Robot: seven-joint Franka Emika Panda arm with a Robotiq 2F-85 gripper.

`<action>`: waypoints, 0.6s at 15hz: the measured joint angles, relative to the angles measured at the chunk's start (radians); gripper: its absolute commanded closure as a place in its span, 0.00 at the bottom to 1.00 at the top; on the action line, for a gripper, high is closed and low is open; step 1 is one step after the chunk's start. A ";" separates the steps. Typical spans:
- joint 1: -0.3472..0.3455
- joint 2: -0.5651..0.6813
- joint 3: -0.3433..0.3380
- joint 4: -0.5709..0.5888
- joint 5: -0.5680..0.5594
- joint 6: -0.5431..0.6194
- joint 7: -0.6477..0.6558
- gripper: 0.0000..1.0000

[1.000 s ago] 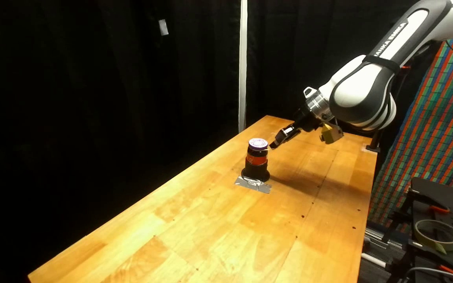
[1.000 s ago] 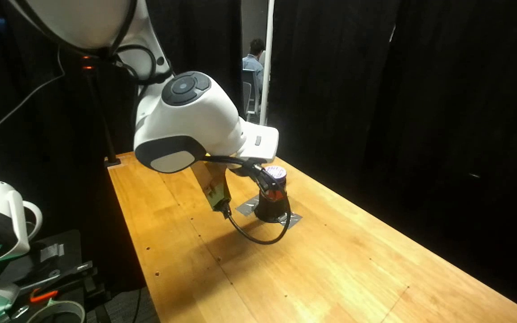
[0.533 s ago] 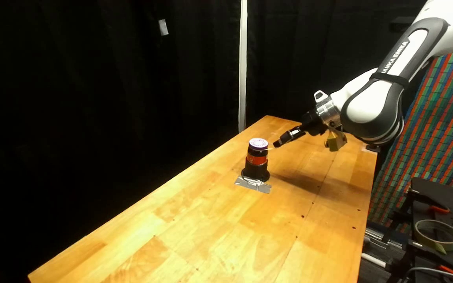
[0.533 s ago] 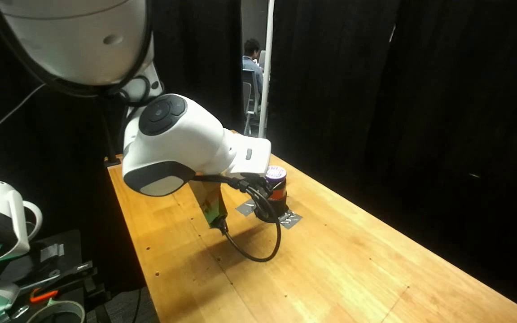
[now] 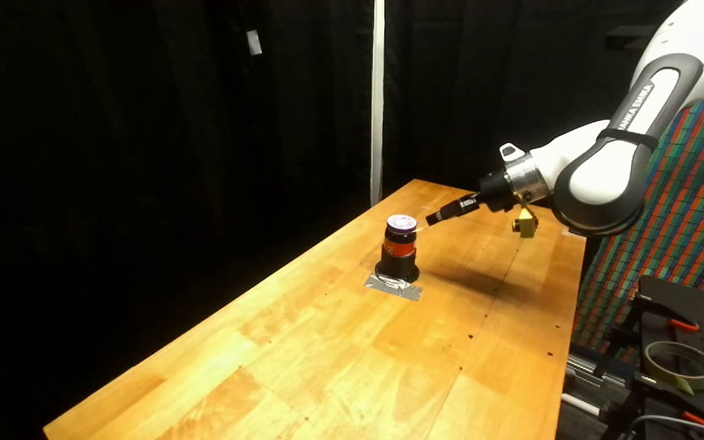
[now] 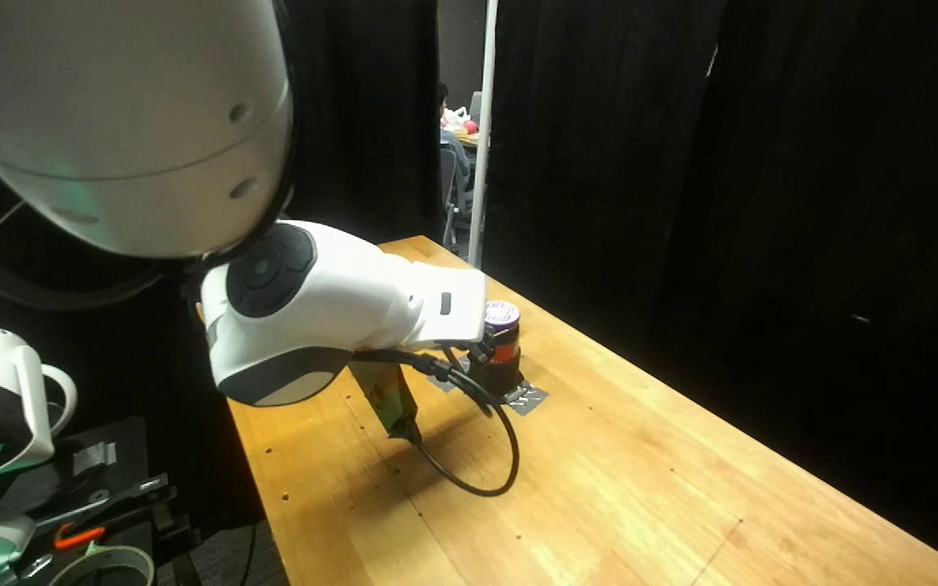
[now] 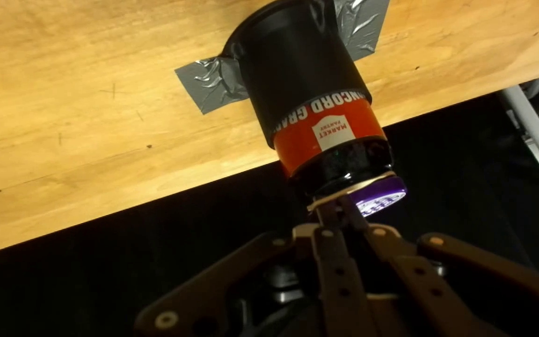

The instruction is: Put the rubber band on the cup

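I had one cup [image 5: 399, 249] upright on the worktop [image 5: 352, 348], with two tape strips [image 7: 211, 86] stuck down at opposite sides of its base. It carried one purple lid [image 5: 401, 224] and one orange-red label [image 7: 332, 132]. My one tool [image 7: 338, 210] slanted down towards the lid from the side, its two fingers [image 7: 327, 216] together, clamped on one tan band [image 7: 363, 184]. In the wrist view the band crossed the cup just at the lid's edge; in an exterior view a thin pale length of it bridged the narrow gap between lid and fingertips. I couldn't tell whether it ran round the far side. In both exterior views I counted one tape roll [image 5: 680, 365], beyond the worktop's edge and well apart from the cup
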 measured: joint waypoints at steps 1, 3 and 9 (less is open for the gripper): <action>-0.001 0.006 -0.022 -0.001 -0.069 0.009 0.045 0.82; 0.022 0.005 -0.098 0.000 -0.220 0.038 0.165 0.87; 0.123 -0.003 -0.281 0.010 -0.452 0.143 0.367 0.54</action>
